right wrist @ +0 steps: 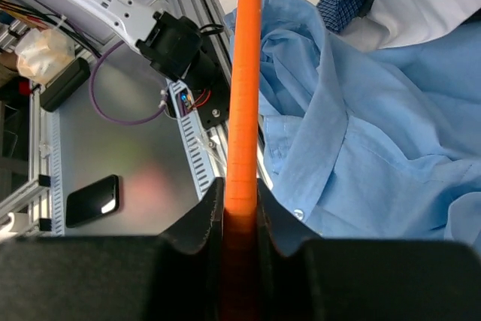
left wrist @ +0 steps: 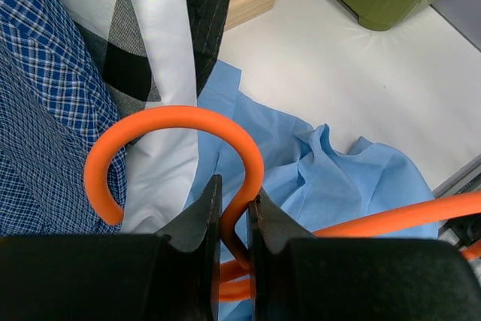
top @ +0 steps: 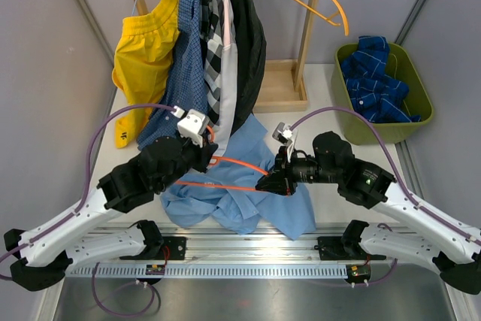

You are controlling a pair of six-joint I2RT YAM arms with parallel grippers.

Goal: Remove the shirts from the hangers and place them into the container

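surface: white table [top: 323,84] between plain grey walls, with a wooden rack [top: 310,28] standing at the far side.
on the rack: yellow shorts [top: 146,50], dark blue check shirt [top: 184,73], black-and-white check shirt [top: 213,43], white shirt [top: 225,28] and black shirt [top: 248,43] hang bunched together; an empty hanger [top: 338,7] hangs at the right end.
container [top: 391,131]: at the right of the table, well apart from both arms, with a blue shirt [top: 372,80] already inside.
shirt in hand: the light blue shirt [top: 248,208] lies crumpled on the table's near edge, below the hanging row, its orange hanger [top: 233,163] held up above it.
left gripper [left wrist: 233,193]: pressed together on the hanger's neck just below the hook, which curls free above the fingers.
right gripper [right wrist: 240,189]: pinching the hanger's straight arm, fingers tight on either side of it.
why held so: probably the left gripper is handing the hanger over to the right one.
why on the table: the slack cloth rests on the surface, already off the hanger.
step in hand: probably passing the bare hanger from left gripper to right.
writing: no brand or label is legible; a small dark mark low on the yellow shorts is too small to read.
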